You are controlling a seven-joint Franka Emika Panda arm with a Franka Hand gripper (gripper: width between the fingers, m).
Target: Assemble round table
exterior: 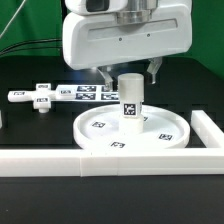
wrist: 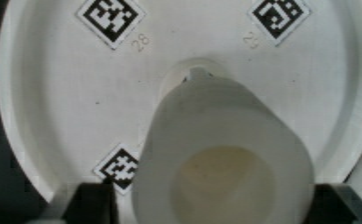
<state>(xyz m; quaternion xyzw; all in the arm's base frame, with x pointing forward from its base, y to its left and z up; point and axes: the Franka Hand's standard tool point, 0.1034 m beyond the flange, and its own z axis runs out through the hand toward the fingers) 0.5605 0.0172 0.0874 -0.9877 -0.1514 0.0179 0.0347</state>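
Note:
The round disc (exterior: 150, 135) lies flat on the black table, tags facing up. The short cylinder leg (exterior: 130, 100) stands upright on its middle, a tag on its side. My gripper (exterior: 130, 74) hangs just above the leg's top, open, with one finger on each side and a gap to the leg. In the wrist view I look down the leg (wrist: 222, 150) onto the disc (wrist: 89, 110). The fingertips (wrist: 93, 203) show dark on both sides, clear of the leg, and the gripper (wrist: 222, 208) holds nothing. The cross-shaped base (exterior: 38, 97) lies at the exterior view's left.
The marker board (exterior: 88, 93) lies behind the disc. A long white border bar (exterior: 100, 161) runs along the front, and another (exterior: 207, 127) stands at the exterior view's right, close to the disc's rim.

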